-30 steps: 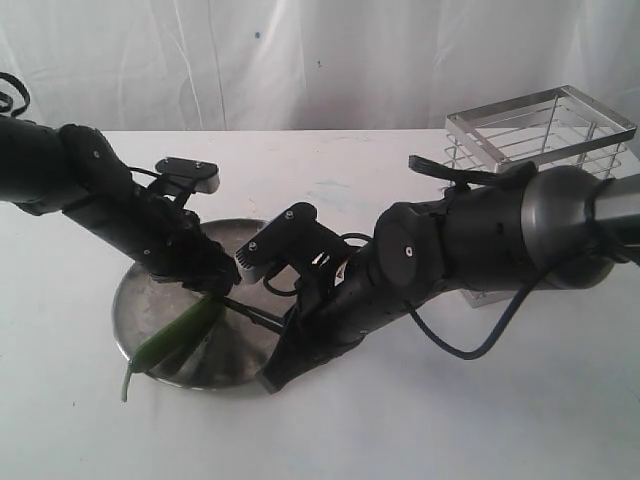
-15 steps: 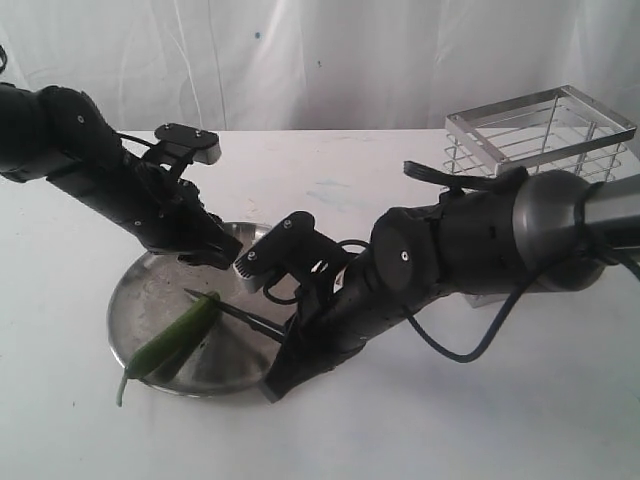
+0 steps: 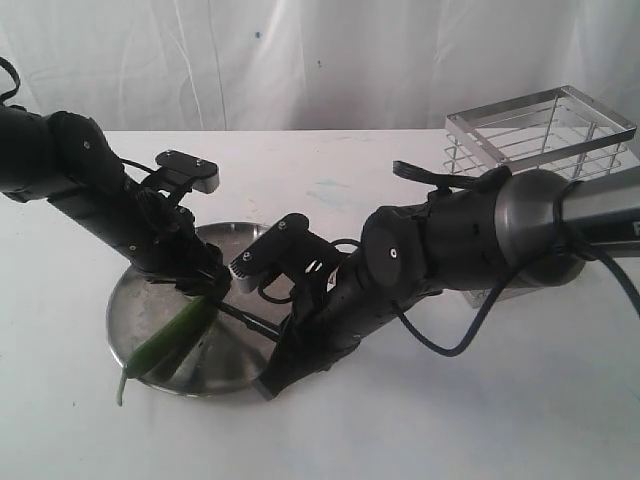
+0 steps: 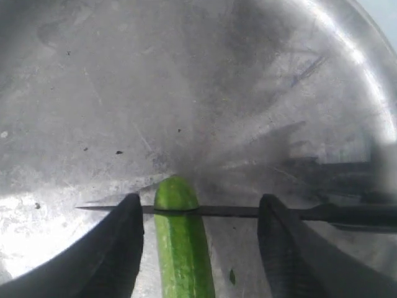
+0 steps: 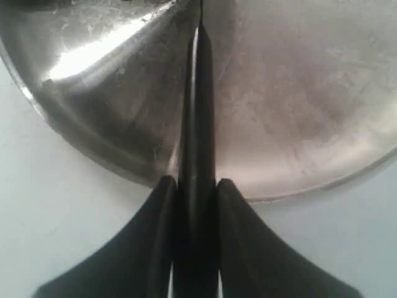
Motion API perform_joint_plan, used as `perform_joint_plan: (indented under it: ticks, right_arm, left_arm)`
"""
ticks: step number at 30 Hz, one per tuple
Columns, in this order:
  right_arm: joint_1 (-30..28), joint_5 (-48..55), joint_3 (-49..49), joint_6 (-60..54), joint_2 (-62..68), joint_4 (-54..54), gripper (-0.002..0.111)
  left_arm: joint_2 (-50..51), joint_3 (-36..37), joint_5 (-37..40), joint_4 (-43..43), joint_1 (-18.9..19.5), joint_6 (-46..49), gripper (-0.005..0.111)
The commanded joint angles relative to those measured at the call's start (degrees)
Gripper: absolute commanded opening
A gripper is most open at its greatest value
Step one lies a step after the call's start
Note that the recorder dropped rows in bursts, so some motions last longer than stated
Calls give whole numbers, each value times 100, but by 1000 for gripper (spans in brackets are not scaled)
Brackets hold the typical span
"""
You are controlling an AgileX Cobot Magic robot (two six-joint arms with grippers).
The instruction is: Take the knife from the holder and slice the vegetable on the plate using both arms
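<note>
Now | right gripper [image 5: 193, 192] clamps knife [image 4: 211, 211] | left gripper [image 4: 198, 214] open, straddling vegetable [image 4: 183, 248] | press straight down, steadily

No lettering, label, brand mark or number can be read in any view — not on the arms, the plate [image 3: 135, 300], the wire holder [image 3: 540, 130] or the knife [image 5: 197, 124] — every surface shows bare.
</note>
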Motion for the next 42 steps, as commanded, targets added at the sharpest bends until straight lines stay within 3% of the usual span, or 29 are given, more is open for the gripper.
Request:
perform_joint_plan:
  ticks: [1,13,22,30,42]
  right_arm:
    - [-9,30,-58,-5,-4,17,0]
    - [-9,101,-58,-16,-4,17,0]
    - [-9,125,-58,-16,-4,17,0]
    - [-9,148,-58,-16,-4,17,0]
    - [-9,414,-58,-16,-4,17,0]
  left_arm:
    - [-25,51,0,-104,-13,-39,59]
    - [884,352,-348,45,-13,-9,59]
    - [56,261,-100,224,-13,-25,59]
    - [-306,306,791,398,-13,-34,59]
    - [-306,1001,167,502,-13,-34,59]
